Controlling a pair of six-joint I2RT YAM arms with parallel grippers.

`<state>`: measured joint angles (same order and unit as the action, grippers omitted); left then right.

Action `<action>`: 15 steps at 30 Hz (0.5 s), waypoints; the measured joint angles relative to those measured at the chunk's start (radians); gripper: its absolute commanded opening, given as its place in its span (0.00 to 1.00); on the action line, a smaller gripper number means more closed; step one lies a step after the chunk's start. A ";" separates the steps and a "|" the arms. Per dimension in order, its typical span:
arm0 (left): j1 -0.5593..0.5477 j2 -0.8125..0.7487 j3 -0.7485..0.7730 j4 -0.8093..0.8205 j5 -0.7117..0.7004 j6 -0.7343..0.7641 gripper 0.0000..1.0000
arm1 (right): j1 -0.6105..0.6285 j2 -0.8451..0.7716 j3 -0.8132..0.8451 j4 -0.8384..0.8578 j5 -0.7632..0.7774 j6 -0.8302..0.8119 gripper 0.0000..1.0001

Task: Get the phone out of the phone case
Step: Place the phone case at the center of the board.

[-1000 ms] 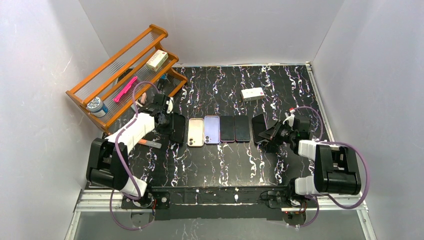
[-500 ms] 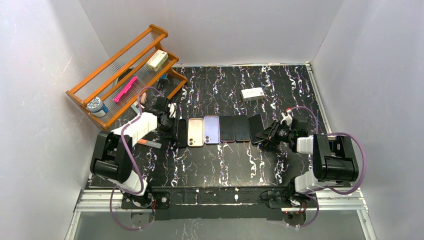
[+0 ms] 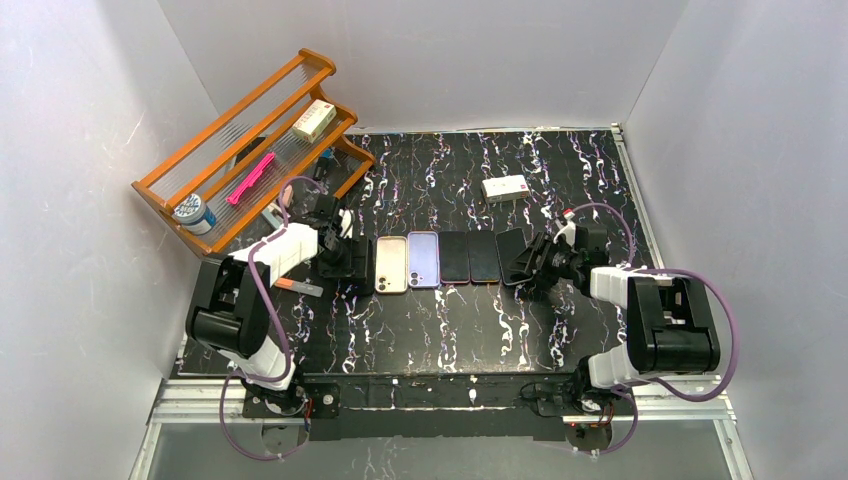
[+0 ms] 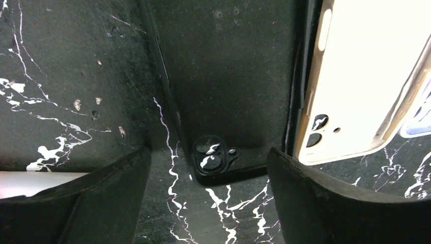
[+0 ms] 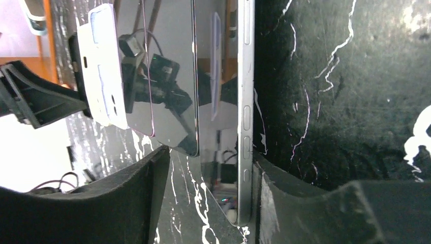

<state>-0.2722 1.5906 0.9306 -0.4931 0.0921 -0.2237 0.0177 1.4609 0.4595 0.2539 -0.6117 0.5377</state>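
The empty black phone case [image 3: 359,263] lies flat at the left end of a row of cases and phones, its camera cutout [image 4: 213,155] showing the table through it. My left gripper [image 3: 343,256] is open around the case's end [image 4: 208,161], and neither finger touches it. The black phone [image 3: 513,256] lies screen up at the right end of the row, its grey edge [image 5: 245,117] facing my right gripper [image 3: 531,264]. That gripper [image 5: 211,155] is open. One finger [image 5: 315,203] rests against the phone's edge, and a gap shows on the other side.
Between case and phone lie a cream phone [image 3: 391,264] case, a purple one [image 3: 423,259] and two dark phones [image 3: 469,256]. A white box [image 3: 505,188] sits farther back. A wooden rack [image 3: 250,140] with small items stands at the back left.
Both grippers have opened. The left one let the case down flat at the row's left end. The right one laid the tilted phone flat at the row's right end.
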 measured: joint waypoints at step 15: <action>0.000 0.019 0.013 0.058 0.028 -0.068 0.98 | 0.106 -0.050 0.095 -0.138 0.193 -0.052 0.99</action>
<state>-0.2722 1.6093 0.9440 -0.4347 0.1204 -0.2916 0.1242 1.4113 0.5549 0.1158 -0.4187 0.4858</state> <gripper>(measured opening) 0.979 0.982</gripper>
